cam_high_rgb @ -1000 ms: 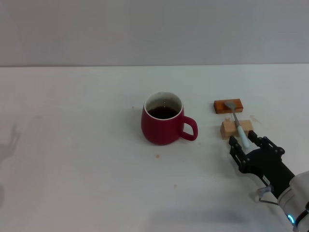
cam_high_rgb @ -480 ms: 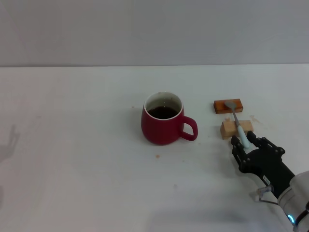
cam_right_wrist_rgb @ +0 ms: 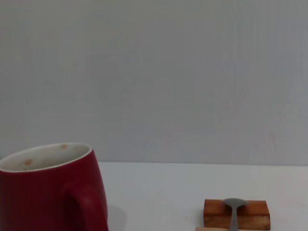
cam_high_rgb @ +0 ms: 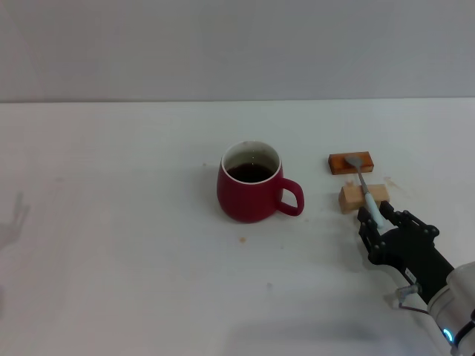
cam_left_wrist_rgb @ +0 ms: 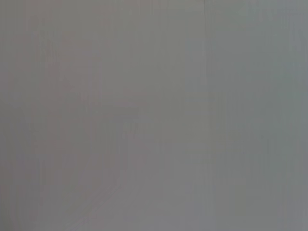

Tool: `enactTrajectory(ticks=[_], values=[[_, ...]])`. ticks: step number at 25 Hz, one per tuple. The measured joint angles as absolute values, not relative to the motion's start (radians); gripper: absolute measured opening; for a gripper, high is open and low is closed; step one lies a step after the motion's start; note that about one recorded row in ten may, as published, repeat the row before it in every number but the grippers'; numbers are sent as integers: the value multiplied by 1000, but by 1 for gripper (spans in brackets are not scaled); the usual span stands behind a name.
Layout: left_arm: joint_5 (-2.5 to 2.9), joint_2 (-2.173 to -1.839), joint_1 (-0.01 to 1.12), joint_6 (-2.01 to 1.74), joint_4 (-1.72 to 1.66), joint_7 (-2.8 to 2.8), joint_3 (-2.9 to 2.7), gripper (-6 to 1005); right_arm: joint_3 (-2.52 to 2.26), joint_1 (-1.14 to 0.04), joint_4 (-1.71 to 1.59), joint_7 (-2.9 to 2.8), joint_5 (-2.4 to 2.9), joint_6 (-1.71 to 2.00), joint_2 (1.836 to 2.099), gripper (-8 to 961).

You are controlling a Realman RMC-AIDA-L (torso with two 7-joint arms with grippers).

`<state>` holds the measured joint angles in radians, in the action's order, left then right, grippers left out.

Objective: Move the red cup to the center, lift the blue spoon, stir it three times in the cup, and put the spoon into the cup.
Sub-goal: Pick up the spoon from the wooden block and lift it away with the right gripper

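One blue spoon (cam_high_rgb: 364, 188): grey bowl, pale handle | right end effector (cam_high_rgb: 376, 220) fingers apart around handle

Light across the head view is even, soft and fairly bright, with no glare on the white bench (cam_high_rgb: 111, 245). Shadows are faint: a pale one lies just beside the red cup (cam_high_rgb: 250, 192) under its handle, and a weak grey smudge shows at the bench's left edge. The dark liquid in the cup carries a few tiny highlights. The head view is sharp throughout. The left wrist view shows only a flat, featureless grey field. In the right wrist view the cup (cam_right_wrist_rgb: 50, 192) looks slightly soft at close range.
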<state>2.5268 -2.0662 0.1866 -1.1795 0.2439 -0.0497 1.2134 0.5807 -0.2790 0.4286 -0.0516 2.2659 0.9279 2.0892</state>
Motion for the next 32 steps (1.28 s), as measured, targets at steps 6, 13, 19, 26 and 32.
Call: enactTrajectory(ticks=[6,13,19,26,32], values=[[2528,-2066,187,-1180,244,-49,1213,846,579,-278,429,-52,2265,928,2089,358],[2528,-2066,187,-1181,244,-48,1213,847,578,-276,430,-52,2264,928,2089,354],[2528,-2066,187,-1181,244,-46,1213,846,587,-268,442,-61,2245,926,2090,343],[2528,-2066,190,-1183,234,-42,1213,846,578,-270,444,-61,2205,926,2089,153],[2528,-2065,194,-1183,229,-43,1213,847,569,-266,447,-55,2207,935,2089,132]])
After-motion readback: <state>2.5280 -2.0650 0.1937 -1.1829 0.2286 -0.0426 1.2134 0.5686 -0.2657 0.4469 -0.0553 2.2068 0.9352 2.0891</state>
